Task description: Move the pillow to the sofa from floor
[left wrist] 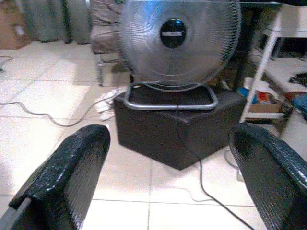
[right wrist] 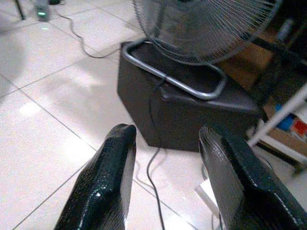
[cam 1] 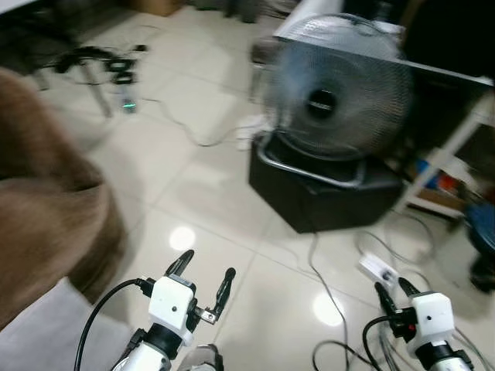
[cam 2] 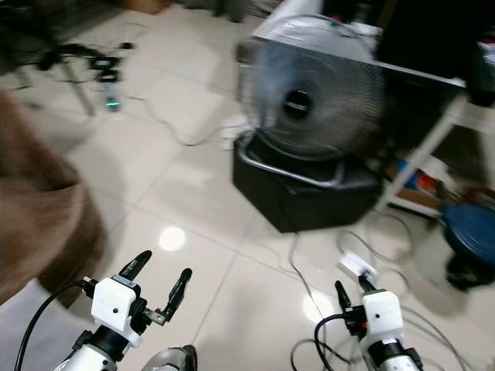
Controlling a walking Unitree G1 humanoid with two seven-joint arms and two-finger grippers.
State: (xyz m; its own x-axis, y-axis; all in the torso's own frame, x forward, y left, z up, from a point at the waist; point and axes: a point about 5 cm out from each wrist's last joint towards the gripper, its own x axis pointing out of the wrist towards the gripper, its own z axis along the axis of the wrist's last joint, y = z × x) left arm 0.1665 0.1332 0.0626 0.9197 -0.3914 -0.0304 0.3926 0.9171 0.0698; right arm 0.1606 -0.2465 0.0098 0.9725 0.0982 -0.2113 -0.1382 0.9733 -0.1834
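A brown fuzzy soft mass bulges in from the left; I cannot tell whether it is the pillow or part of the sofa. Pale grey fabric lies below it at the lower left corner. My left gripper is held high over the tiled floor, just right of the brown mass, open and holding nothing. My right gripper hovers open above floor cables at the lower right. In the wrist views, the left gripper and the right gripper both point at the fan with nothing between their fingers.
A large silver fan stands on a black box straight ahead. Cables and a white power strip lie on the glossy tiles. A white shelf and a blue object are at the right, and chair legs with wires at the far left.
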